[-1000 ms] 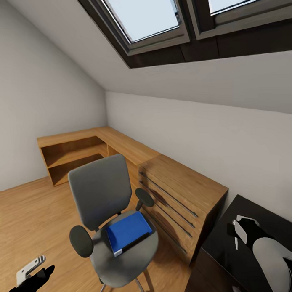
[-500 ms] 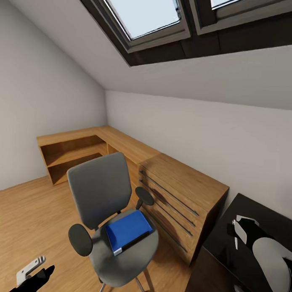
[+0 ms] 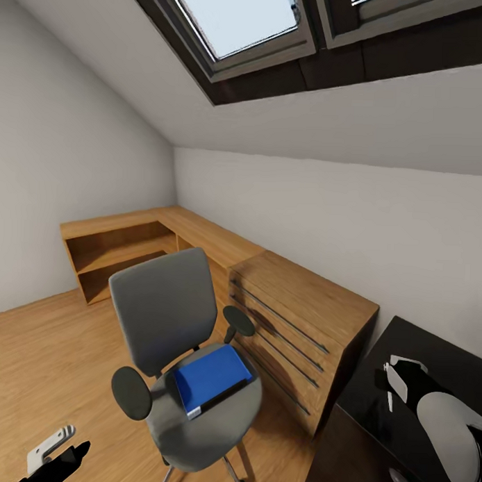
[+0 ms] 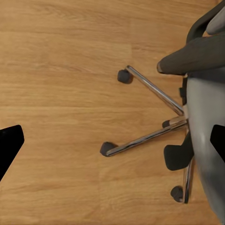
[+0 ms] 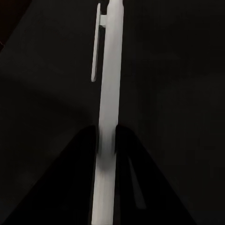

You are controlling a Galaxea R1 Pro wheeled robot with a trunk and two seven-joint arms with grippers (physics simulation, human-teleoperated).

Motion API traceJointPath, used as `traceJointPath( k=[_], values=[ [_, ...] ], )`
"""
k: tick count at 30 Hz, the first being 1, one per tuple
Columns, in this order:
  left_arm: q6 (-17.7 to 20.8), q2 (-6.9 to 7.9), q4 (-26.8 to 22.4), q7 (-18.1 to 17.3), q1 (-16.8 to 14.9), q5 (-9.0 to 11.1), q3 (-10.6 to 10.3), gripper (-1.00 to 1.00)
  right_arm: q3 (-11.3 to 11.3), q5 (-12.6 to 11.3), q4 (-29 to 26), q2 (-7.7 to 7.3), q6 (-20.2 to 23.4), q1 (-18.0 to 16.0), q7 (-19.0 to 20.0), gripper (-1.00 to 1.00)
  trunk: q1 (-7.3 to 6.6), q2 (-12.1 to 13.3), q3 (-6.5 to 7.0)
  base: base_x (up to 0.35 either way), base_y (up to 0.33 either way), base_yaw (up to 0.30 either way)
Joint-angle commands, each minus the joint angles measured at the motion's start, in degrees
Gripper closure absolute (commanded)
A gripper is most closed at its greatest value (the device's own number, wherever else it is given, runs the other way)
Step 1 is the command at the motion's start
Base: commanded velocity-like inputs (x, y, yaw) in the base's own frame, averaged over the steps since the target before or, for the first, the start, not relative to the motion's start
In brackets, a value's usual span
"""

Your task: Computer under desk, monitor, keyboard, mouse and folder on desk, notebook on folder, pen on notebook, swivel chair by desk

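Left pincer (image 3: 56, 451) low, fingers spread, right pincer (image 3: 397, 375) forward, fingers clamped together

Black claw (image 3: 392, 385) on a white-shelled forearm.

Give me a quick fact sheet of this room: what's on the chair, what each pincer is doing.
room: attic bedroom, skylights, wood floor
swivel chair: on floor beside oak shelving unit
folder: blue, flat on chair seat
desk: black top, at right
left pincer: open, empty, above floor near chair base
right pincer: shut on white pen, over desk
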Motion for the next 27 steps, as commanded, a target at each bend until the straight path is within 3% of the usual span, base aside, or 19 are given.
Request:
traceJointPath(
  k=[1, 13, 14, 27],
  values=[
    [0.32, -0.01, -0.09, 0.35, -0.02, 0.62, -0.01, -1.0, -0.48, 0.51, -0.08, 0.03, 0.3, -0.04, 0.14, 1.0, 0.23, -0.46, -0.25, 0.0, 0.0, 0.0],
    [0.33, -0.02, 0.06, 0.36, -0.02, 0.67, -0.04, -1.0, -0.48, 0.51, -0.13, 0.03, 0.28, -0.04, 0.14, 1.0, 0.23, -0.46, -0.25, 0.0, 0.0, 0.0],
    [0.35, -0.02, 0.06, 0.36, -0.02, 0.67, -0.04, -1.0, -0.48, 0.51, -0.13, 0.03, 0.27, -0.04, 0.14, -1.0, 0.23, -0.46, -0.25, 0.0, 0.0, 0.0],
    [0.35, -0.03, 0.22, 0.37, -0.02, 0.72, -0.04, -1.0, -0.48, 0.69, -0.13, 0.03, 0.14, -0.04, 0.21, -1.0, 0.23, -0.46, -0.25, 0.0, 0.0, 0.0]
  ],
)
